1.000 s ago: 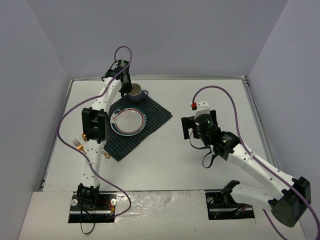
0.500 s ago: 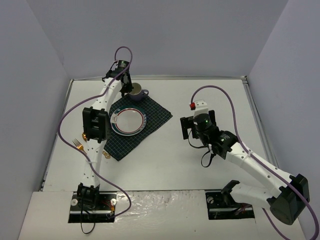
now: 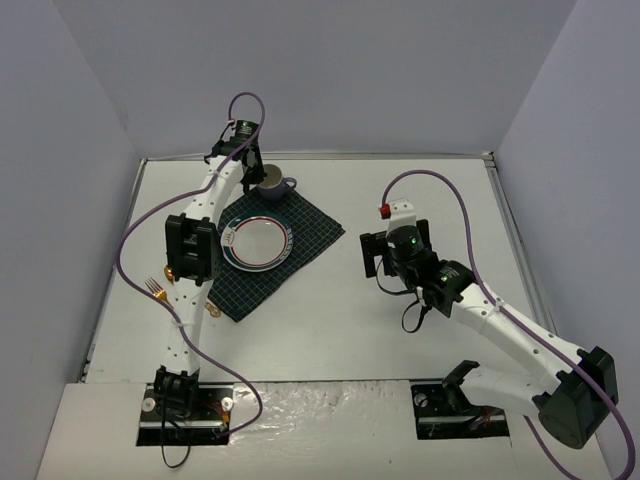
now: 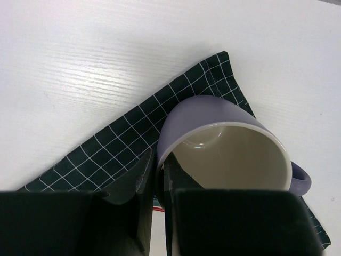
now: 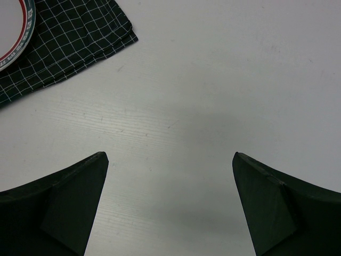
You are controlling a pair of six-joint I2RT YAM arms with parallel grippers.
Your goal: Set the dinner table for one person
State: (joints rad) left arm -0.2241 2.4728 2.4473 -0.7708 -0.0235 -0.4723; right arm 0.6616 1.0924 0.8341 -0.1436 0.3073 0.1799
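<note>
Left wrist: my left tool pinches the mug by its thin rim, risking tipping; right tool spread

Robot lab cell: bare grey walls around a white dinner table, two cabled arms.

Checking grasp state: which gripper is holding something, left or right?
The left gripper: it pinches the rim of the purple mug at the checked cloth corner. The right gripper is open above bare dinner table, holding nothing.
</note>
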